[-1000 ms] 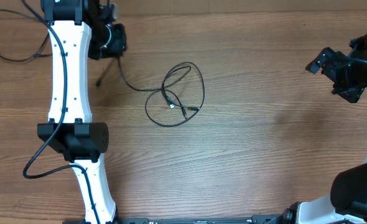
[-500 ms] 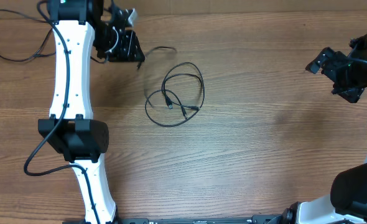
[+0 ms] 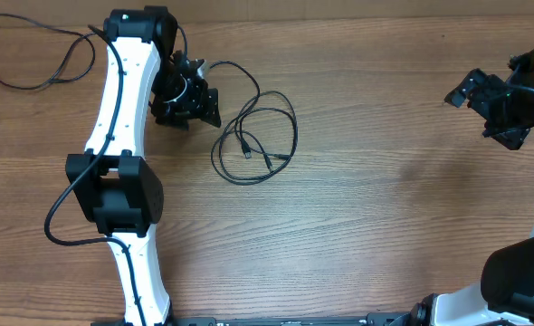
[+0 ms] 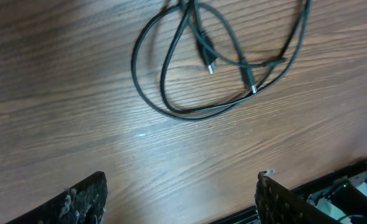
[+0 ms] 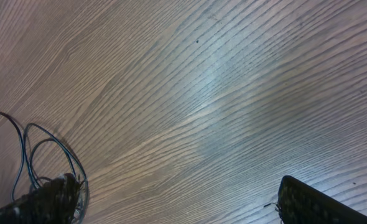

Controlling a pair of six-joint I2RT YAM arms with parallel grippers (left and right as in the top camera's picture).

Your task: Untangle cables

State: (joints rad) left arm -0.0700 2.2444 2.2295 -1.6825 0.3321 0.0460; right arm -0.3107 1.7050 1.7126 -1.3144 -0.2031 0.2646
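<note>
Ok, L tool (image 3: 204, 101) spread, empty, just beside cables (image 3: 247, 147) (they lie to its R); R tool (image 3: 484, 110) also spread, well apart from cables.

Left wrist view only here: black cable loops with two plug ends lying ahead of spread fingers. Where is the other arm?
Observer: The right gripper hangs open near the right edge of the table, far from the cables.
Operator: Do the loops leave my frame anywhere?
Observer: Yes. Overhead, one strand runs out of the loops and ends close beside the left gripper.
Operator: Anything else on the table?
Observer: A thin black cord lies looped at the far left corner; whether it joins the left arm, I cannot tell.
</note>
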